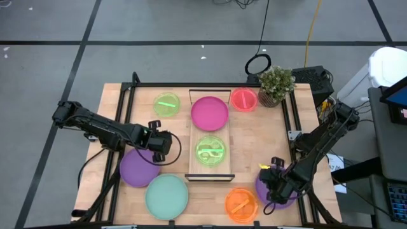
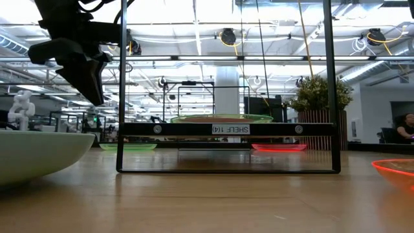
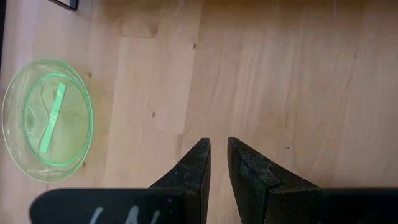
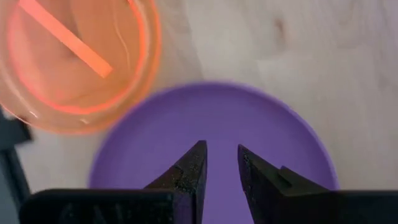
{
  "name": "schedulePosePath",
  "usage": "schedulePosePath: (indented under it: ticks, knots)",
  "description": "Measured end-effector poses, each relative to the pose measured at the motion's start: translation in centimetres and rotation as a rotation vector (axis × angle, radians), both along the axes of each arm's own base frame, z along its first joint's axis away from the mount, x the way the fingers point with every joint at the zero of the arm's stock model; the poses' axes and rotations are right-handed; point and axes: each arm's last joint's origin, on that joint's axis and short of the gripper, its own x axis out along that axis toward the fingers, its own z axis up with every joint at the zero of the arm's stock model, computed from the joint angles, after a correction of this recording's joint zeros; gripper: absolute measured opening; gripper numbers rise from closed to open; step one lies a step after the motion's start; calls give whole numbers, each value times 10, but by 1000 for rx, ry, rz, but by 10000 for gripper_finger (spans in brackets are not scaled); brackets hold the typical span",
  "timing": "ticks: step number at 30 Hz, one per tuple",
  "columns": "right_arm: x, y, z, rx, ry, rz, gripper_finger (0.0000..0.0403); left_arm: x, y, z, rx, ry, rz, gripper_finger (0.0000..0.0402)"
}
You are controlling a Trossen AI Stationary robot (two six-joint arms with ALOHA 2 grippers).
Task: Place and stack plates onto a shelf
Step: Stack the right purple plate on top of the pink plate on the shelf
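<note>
While the shelf (image 1: 210,145) sits mid-tabletop holding a magenta plate (image 1: 209,112) and a lime plate (image 1: 210,151), its end label reads "SHELF (4)" (image 2: 229,129) upside down. Left claw (image 3: 217,152) hovers over bare wood — slightly parted, empty. Right claw (image 4: 221,158) hangs over a purple plate (image 4: 249,130) near the front right corner — slightly parted, empty.

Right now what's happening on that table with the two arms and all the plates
Two arms are sorting plates onto the shelf. It already holds a magenta plate and a lime-green plate. The right end effector hovers over a purple plate by the orange plate, fingers slightly apart and empty. The left end effector hangs above bare wood beside another purple plate, also holding nothing. A mint plate, a red-pink plate and a second lime-green plate sit on the table.
</note>
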Motion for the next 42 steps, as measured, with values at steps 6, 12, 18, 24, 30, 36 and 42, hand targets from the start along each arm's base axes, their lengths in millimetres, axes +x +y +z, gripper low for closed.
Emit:
schedulePosePath:
  ticks: [6, 12, 18, 24, 30, 36, 42]
  knots:
    - [-13, -14, -1, -140, 154, 31, 73, 0, 0, 0, 5, 4, -13, 62]
    - [-18, -22, -1, -244, 199, 126, 73, 0, 0, 0, 11, 9, -29, 62]
    - [-21, -28, -19, -322, 168, 225, 75, 0, 0, 0, 11, 9, -28, 62]
    - [-23, -32, -36, -311, 157, 262, 103, 0, 0, 0, 8, 6, -18, 62]
    - [-27, -36, -48, -315, 163, 262, 138, 0, 0, 0, 8, 5, -18, 62]
    - [-31, -41, -60, -287, 176, 259, 136, 0, 0, 0, 8, 5, -18, 62]
    - [-31, -45, -58, -231, 188, 237, 120, 0, 0, 0, 8, 5, -19, 62]
